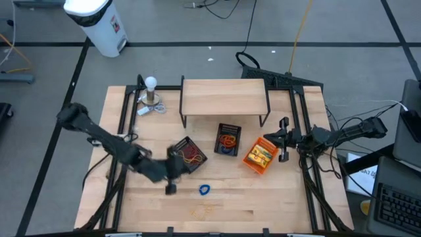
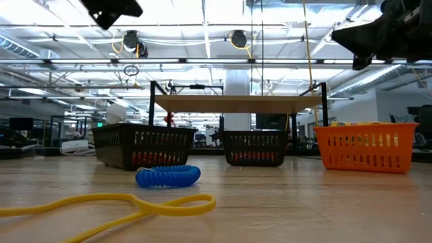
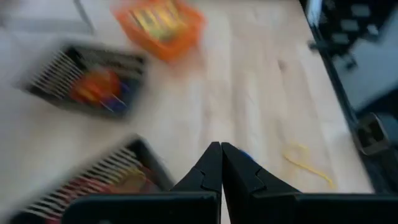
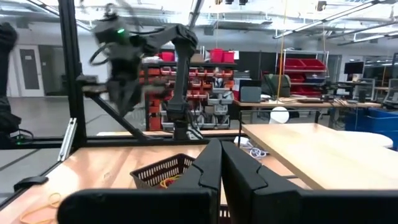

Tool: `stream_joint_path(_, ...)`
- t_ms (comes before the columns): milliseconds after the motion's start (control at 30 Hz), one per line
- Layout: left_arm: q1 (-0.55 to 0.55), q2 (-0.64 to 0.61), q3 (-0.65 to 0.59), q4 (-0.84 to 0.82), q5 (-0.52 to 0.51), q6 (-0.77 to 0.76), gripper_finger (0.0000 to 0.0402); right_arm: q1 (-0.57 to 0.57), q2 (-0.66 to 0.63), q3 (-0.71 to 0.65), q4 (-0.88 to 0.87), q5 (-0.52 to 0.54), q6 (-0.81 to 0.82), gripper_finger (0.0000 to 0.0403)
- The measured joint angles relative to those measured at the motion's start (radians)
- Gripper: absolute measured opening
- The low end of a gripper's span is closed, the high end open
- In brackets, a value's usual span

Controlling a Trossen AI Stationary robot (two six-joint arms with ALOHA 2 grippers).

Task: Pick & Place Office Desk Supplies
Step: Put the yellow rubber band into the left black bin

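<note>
A blue coiled band and a yellow rubber band lie flat on the near part of the table. More red and orange bands sit in two black mesh trays, and yellow packets in the orange tray. My left gripper hovers, shut and holding nothing, beside the left mesh tray, just left of the blue coil. My right gripper waits, shut, to the right of the orange tray.
A low wooden shelf stands at the far middle of the table, with a white ball on a small stand to its left. Black frame rails run along both table sides. Bare wood lies around the yellow band at the near edge.
</note>
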Motion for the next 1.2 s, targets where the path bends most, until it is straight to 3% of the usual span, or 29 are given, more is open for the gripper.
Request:
stream_joint_path(133,-0.026,0.175,0.093,-0.075,0.114,-0.124,0.0,0.0,0.0,0.0,-0.007,0.01,0.001,0.0)
stream_joint_path(267,-0.049,0.322,0.216,-0.168,0.126,-0.191,0.0011,0.0,0.0,0.0,-0.011,0.01,0.001,0.0)
stream_joint_path(400,-0.065,0.452,0.343,-0.203,0.132,-0.245,0.0046,0.0,0.0,0.0,-0.011,0.01,0.001,0.0)
stream_joint_path(567,-0.087,0.57,0.46,-0.254,0.245,-0.27,0.0112,0.0,0.0,0.0,-0.02,0.01,0.044,0.0)
stream_joint_path(867,-0.157,0.663,0.515,-0.378,0.256,-0.209,0.0224,0.0,0.0,0.0,-0.093,0.007,0.126,0.0)
stream_joint_path(1200,-0.178,0.699,0.515,-0.357,0.258,-0.145,0.0246,0.001,0.0,0.0,-0.099,0.006,0.129,0.0)
